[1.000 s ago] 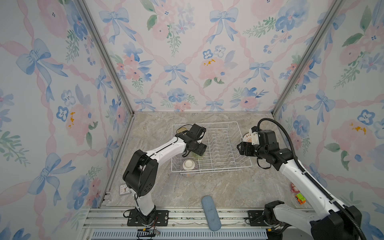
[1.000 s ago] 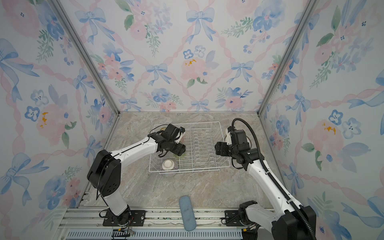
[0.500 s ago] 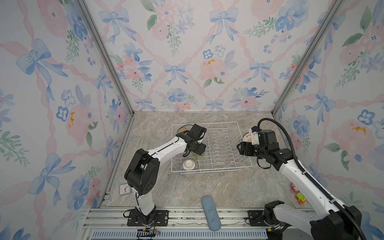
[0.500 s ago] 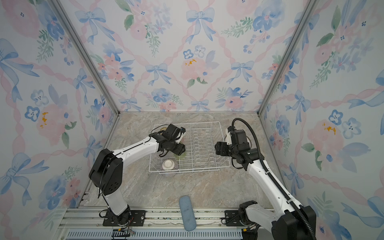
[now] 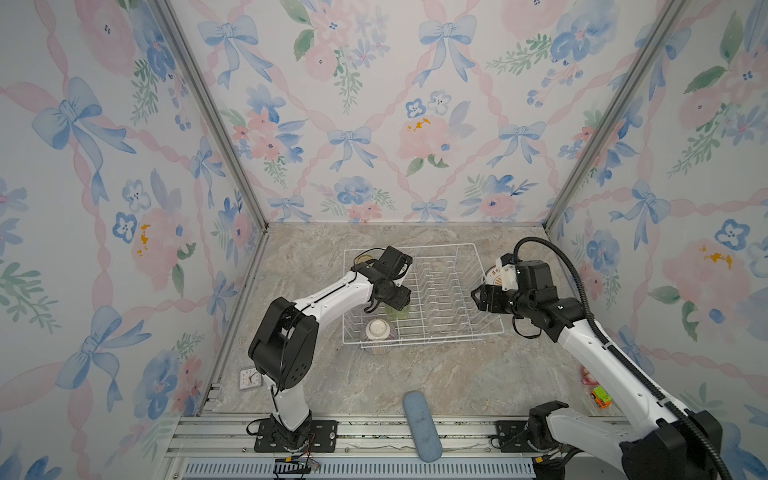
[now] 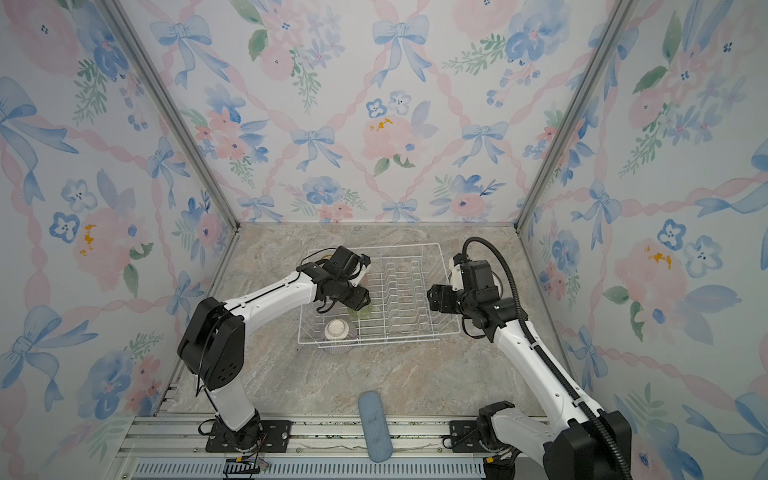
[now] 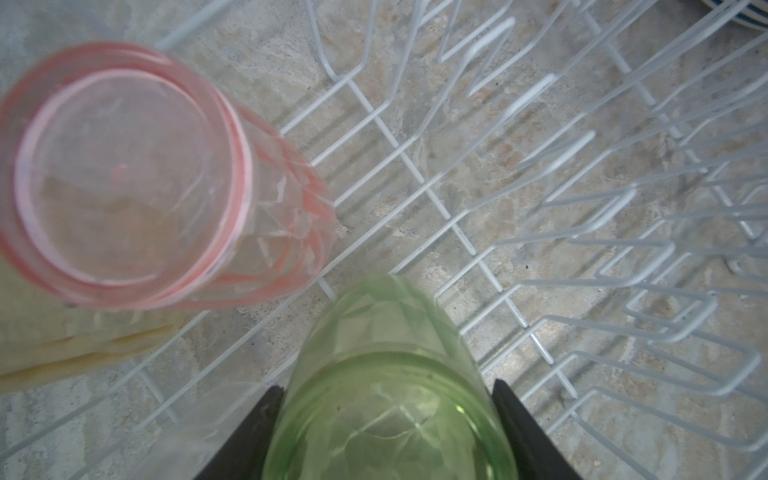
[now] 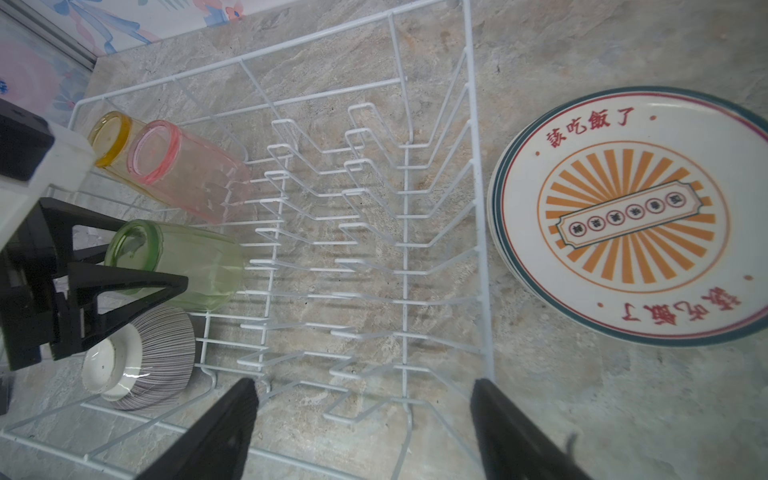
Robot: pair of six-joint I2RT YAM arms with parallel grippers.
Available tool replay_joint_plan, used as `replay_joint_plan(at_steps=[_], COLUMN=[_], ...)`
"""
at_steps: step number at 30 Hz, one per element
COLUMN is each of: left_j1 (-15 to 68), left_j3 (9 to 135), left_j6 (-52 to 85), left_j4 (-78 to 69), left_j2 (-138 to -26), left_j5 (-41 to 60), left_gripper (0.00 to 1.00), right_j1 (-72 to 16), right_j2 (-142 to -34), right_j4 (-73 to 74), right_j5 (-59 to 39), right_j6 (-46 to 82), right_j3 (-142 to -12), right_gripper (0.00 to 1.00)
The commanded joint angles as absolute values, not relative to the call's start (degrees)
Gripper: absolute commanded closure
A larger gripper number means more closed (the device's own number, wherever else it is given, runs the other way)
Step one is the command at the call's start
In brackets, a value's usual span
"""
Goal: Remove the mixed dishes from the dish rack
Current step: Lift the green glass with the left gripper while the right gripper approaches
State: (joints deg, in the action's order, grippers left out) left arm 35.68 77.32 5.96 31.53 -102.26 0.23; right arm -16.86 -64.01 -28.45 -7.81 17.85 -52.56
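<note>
White arms [image 5: 332, 296], black joints [image 5: 284, 345], cable [image 5: 536, 240].

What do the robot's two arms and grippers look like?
Both arms have white tube links, seen on the left arm and right arm, joined by bulky black joint housings. A black corrugated cable loops over the right wrist. The left gripper and right gripper each carry two black, wedge-shaped fingers.

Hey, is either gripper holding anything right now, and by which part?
The left gripper pinches the green tumbler across its sides near the closed base, as it lies in the dish rack. The right gripper is open and empty.
</note>
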Motion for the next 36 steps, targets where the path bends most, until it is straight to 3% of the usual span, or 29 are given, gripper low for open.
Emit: replay_joint_plan(at_steps=[1,18,22,27,36], left_j1=[35.4,35.3,35.0,34.2,32.9], left_j3=[78.5,79.5,79.3,77.2,73.6], left_j6=[5.8,5.9,6.1,7.7,11.1], left_j4=[34.4,34.0,32.9,28.6,20.0], left_j2=[-101.0,-93.5,-91.8,-89.0,-84.9], left_j5=[2.7,9.8,13.1,19.1,31.4], left_gripper=[0.58,0.58,0.58,0.58,0.58], right_j1=[-16.4,-15.8,-15.8,-15.8,-16.1], right_j2=[-62.3,-61.5,-61.6,-62.4,-64.5], right_j4=[-25.8,-5.9,3.4,12.8,29.7], right_j5=[-12.0,-39.7,-45.1,-50.4,-55.2], right_j6=[18.4,25.8,30.6,35.2,44.4], right_j3=[-50.8,-42.0,-37.9,-33.7,-29.0], right_gripper=[0.17,0.22,0.29,0.47,0.49])
